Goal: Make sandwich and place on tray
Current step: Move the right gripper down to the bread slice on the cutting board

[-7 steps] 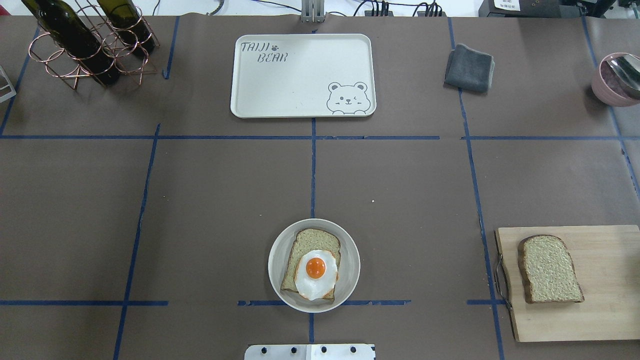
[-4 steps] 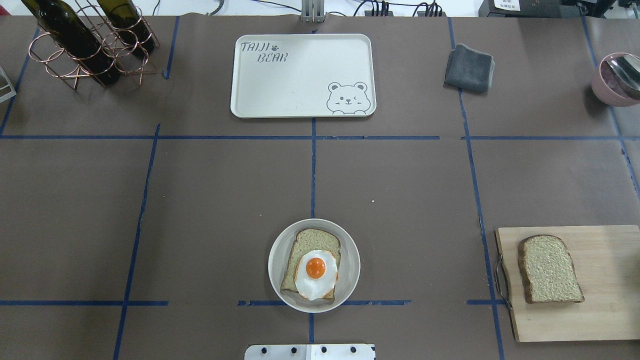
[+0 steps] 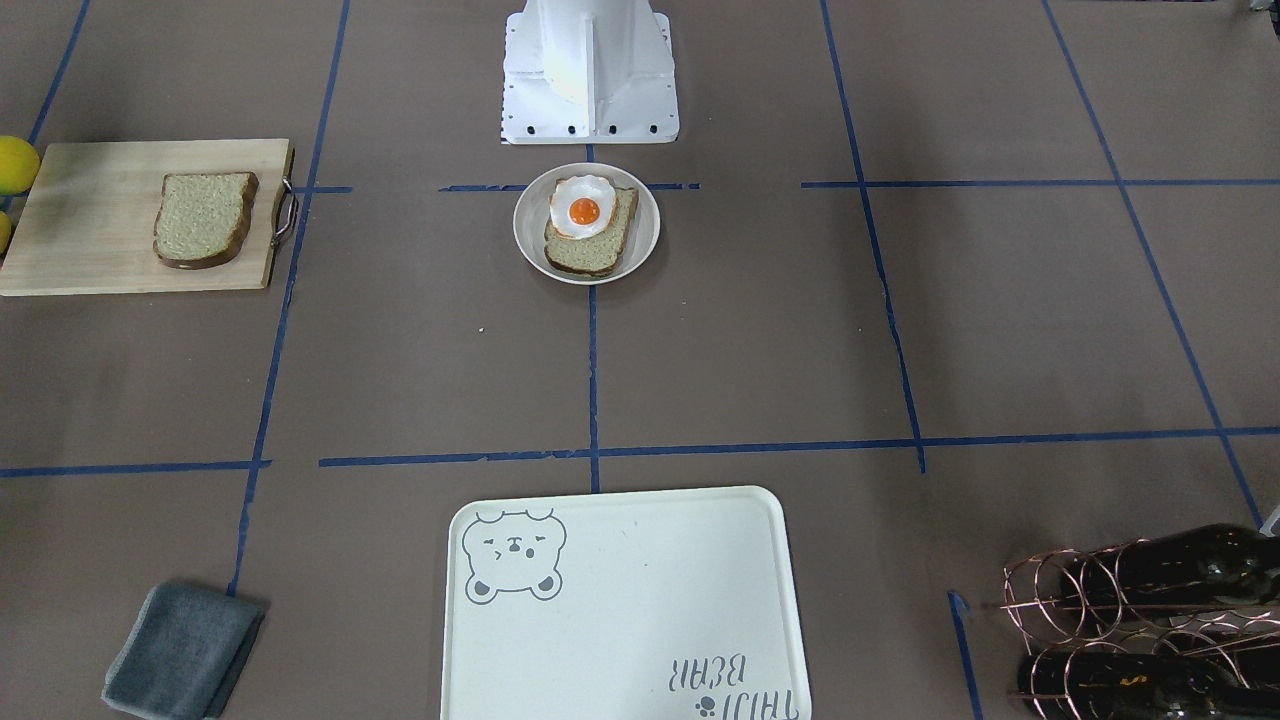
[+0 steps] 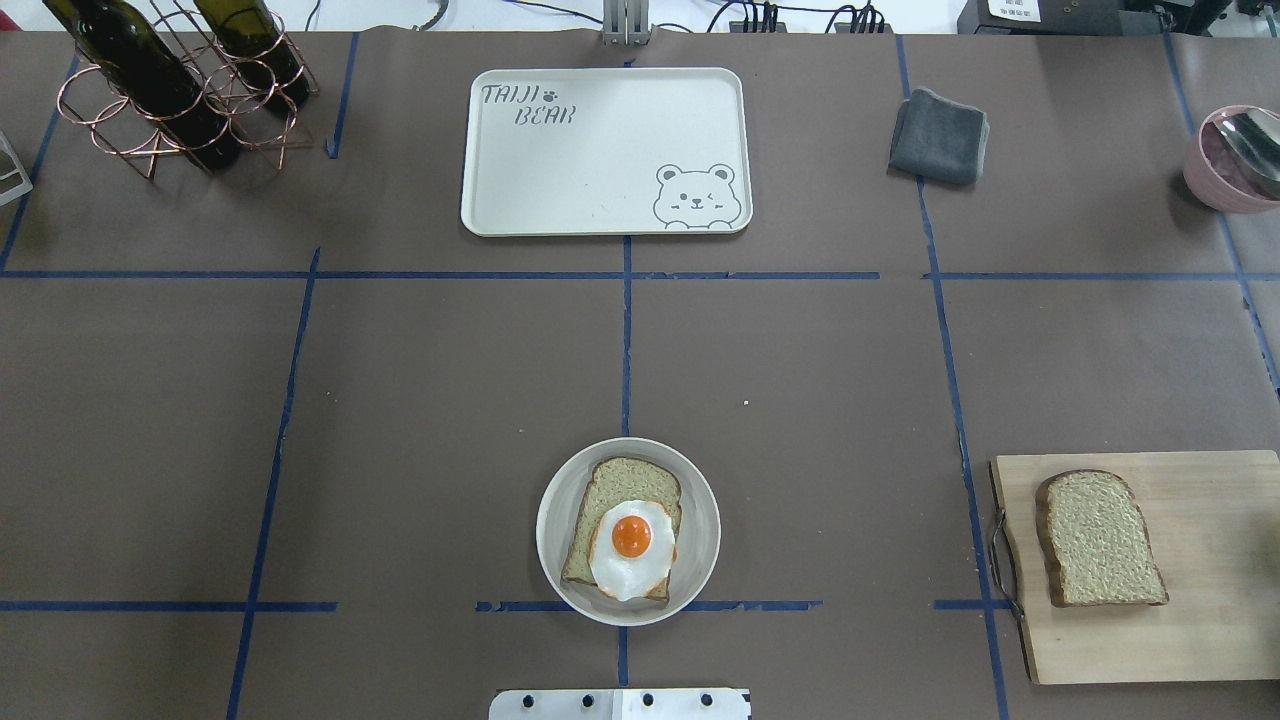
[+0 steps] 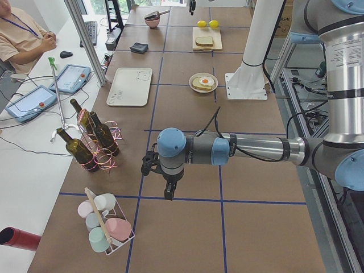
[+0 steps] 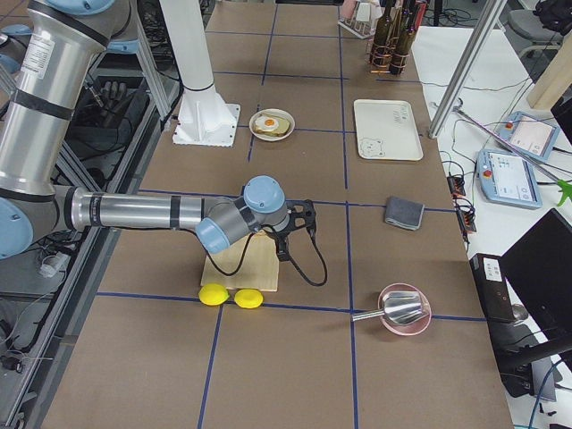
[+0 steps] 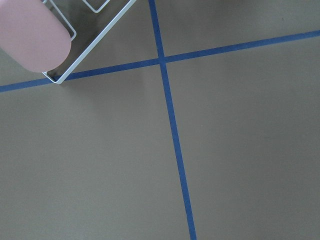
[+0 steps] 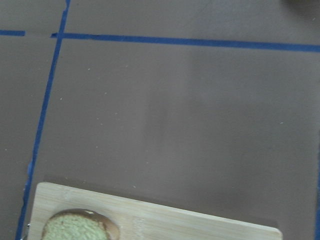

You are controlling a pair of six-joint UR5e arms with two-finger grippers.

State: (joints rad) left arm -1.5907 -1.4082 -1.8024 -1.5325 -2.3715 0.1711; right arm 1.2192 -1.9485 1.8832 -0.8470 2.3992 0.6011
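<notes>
overhead exterior, brown table (image 4: 450,380), blue tape grid (image 4: 627,340), tray (image 4: 600,150)

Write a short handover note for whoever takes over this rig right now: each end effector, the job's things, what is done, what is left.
The left end effector hangs far out on the robot's left, away from the food. I cannot tell whether it is open or shut.
The right end effector hangs beside the cutting board. I cannot tell its state either.
On the plate lies the lower bread slice with the fried egg on it. The second bread slice lies on the cutting board. The tray holds nothing.
Done: egg on bread.
Left: put the second slice on top, then move the sandwich to the tray.
</notes>
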